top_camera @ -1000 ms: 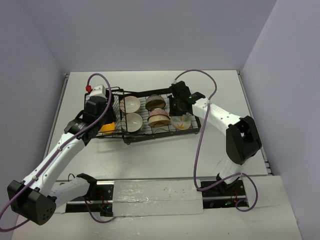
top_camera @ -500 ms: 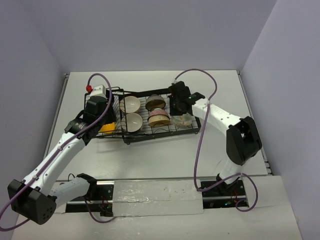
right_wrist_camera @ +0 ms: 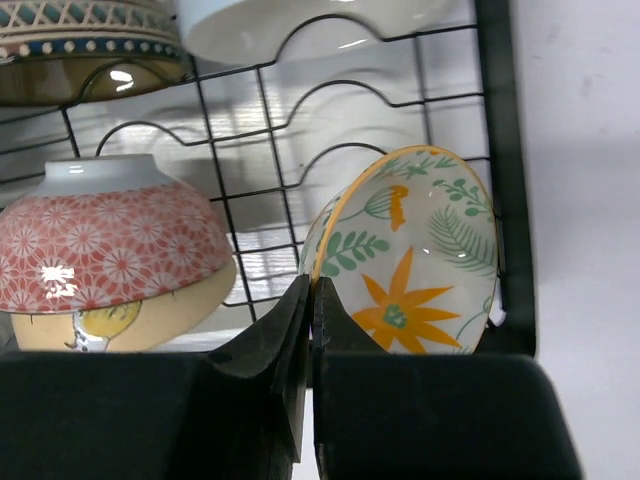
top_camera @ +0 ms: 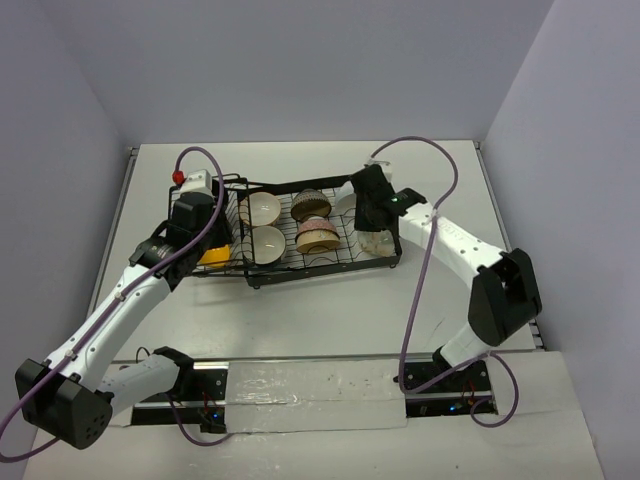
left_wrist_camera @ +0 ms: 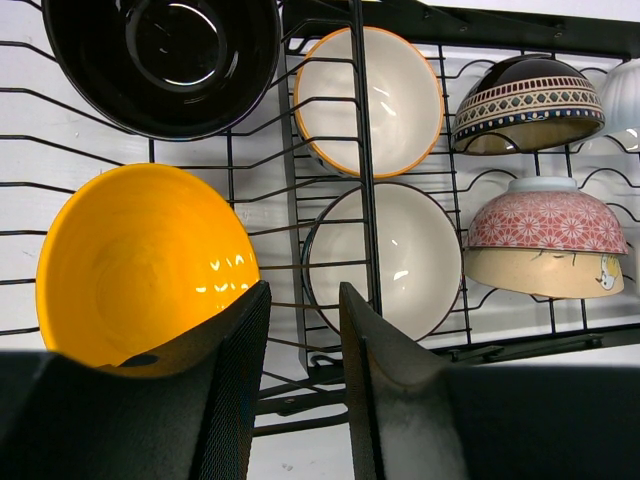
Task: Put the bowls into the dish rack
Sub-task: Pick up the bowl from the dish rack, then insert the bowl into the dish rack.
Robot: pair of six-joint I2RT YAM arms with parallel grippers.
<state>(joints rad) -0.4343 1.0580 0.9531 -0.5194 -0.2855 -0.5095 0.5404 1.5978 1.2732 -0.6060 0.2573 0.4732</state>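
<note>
While the right gripper (right_wrist_camera: 311, 288) is clenched at lower centre on the rim of the floral bowl (right_wrist_camera: 420, 260) standing on edge in the dish rack (right_wrist_camera: 505, 150), the left gripper (left_wrist_camera: 303, 295) gapes partway, holding nothing, beside the yellow bowl (left_wrist_camera: 140, 260) racked at lower left. Eight seem loaded, so little looks left. Farther up, a white bowl (right_wrist_camera: 300, 25) is cut off at the top edge

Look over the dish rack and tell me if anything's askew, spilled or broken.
Nothing is spilled or visibly broken. The floral bowl stands tilted on edge at the dish rack's right end, beside the red patterned bowl. The yellow bowl lies tilted at the left end. Neither looks wrong for a rack.
</note>
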